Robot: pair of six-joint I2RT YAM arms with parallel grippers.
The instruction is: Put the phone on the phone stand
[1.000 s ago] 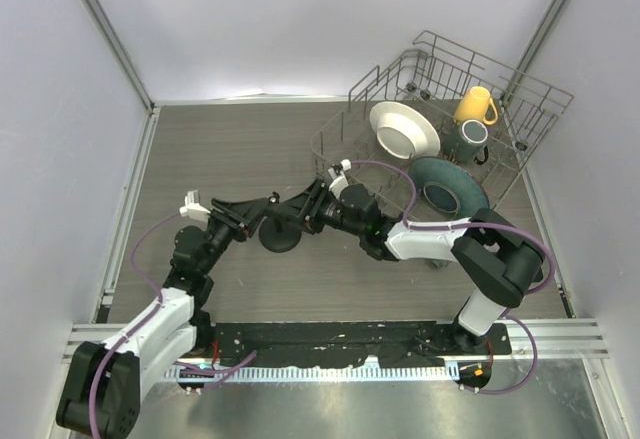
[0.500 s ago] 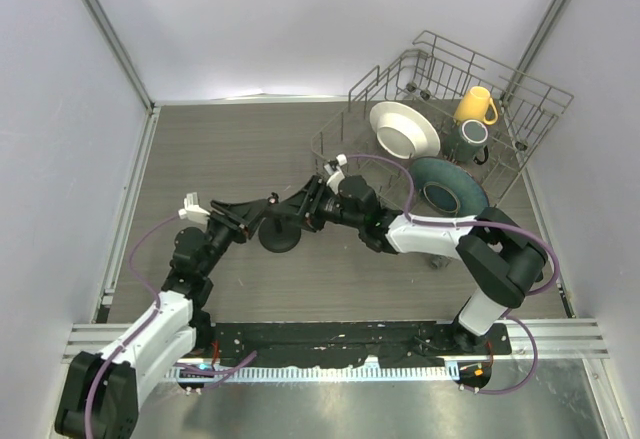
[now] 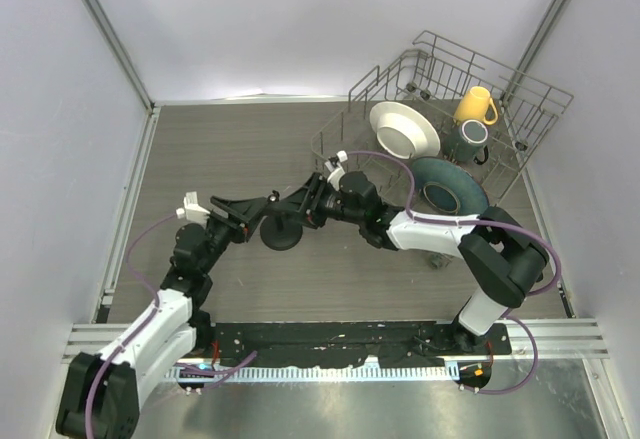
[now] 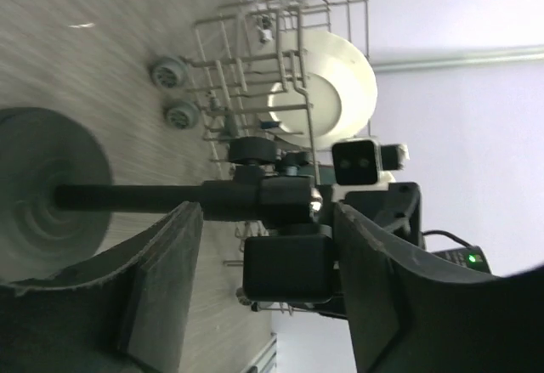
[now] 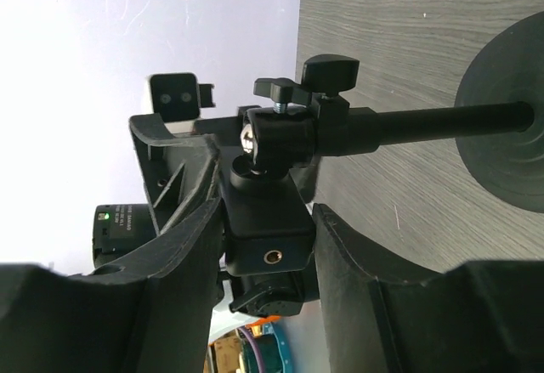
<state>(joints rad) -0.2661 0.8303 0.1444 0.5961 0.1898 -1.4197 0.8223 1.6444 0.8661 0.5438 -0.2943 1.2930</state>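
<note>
The black phone stand (image 3: 280, 235) stands mid-table on its round base (image 4: 42, 190), with its stem (image 5: 442, 122) rising to a square head block (image 5: 268, 241). My right gripper (image 3: 302, 202) reaches in from the right. In its wrist view the right gripper (image 5: 268, 220) is shut on that head block, with both fingers pressed to its sides. My left gripper (image 3: 266, 203) comes from the left. In its wrist view the left gripper (image 4: 265, 220) is open around the same block (image 4: 287, 267), with a clear gap on one side. The phone is out of view.
A grey wire dish rack (image 3: 500, 74) fills the back right. It holds a white plate (image 3: 404, 129), a teal plate (image 3: 445, 184), a yellow mug (image 3: 475, 106) and a dark mug (image 3: 472, 137). White walls enclose the table on three sides.
My left gripper's jaws have spread apart from the stand's head. My right gripper has shifted slightly left, still clamped on the head. The stand's base has stayed put.
</note>
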